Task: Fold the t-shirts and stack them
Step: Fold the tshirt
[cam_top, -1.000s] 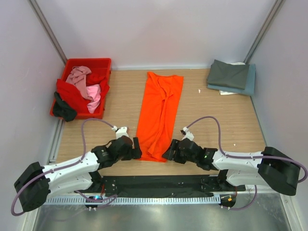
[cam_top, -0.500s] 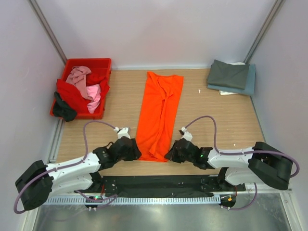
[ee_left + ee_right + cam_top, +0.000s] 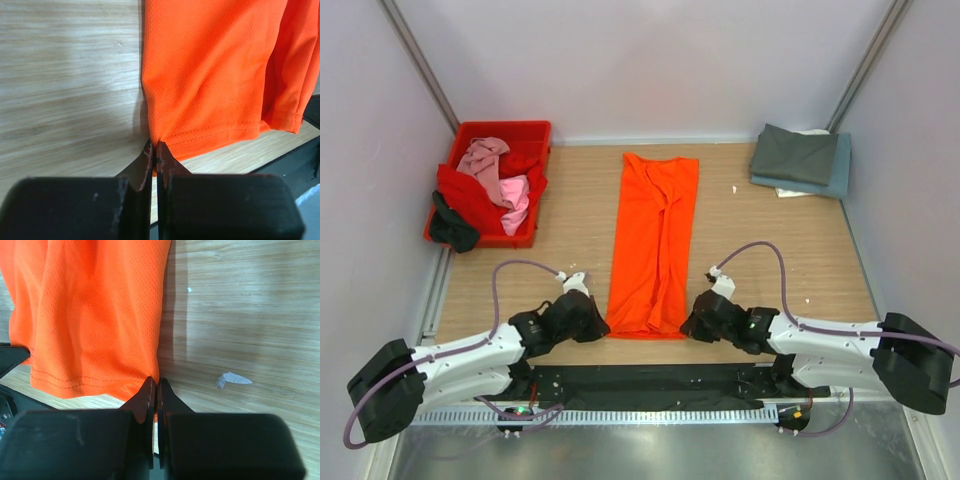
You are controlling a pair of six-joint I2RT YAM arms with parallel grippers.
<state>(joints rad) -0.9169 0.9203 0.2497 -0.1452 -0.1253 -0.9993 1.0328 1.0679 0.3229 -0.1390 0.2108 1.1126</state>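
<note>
The left gripper [image 3: 154, 147] is pinching the near left corner of the orange t-shirt [image 3: 210, 75], its two fingers pressed together on the stitched hem with a sliver of orange cloth showing between them; the right gripper [image 3: 155, 382] is doing the same at the near right corner, fingers closed tight on the hem edge of the orange t-shirt [image 3: 95, 310]. From above, the left gripper [image 3: 598, 325] and right gripper [image 3: 692, 322] are sitting low at the two near corners, the hem running between them. The orange t-shirt [image 3: 653, 240] is lying as a long narrow strip on the wooden table [image 3: 770, 240], stretching straight away from the grippers toward the far edge, with lengthwise creases down its middle; a white scrap [image 3: 231, 378] is lying on the wood just to the right of the right gripper.

Well away at the far right corner, a folded dark grey t-shirt [image 3: 793, 152] is resting on top of a folded slate blue t-shirt [image 3: 838, 175]. At the far left, a red plastic crate [image 3: 500, 128] is holding a crumpled pink t-shirt [image 3: 485, 160] and a red t-shirt [image 3: 460, 190] that is spilling over its left wall.
</note>
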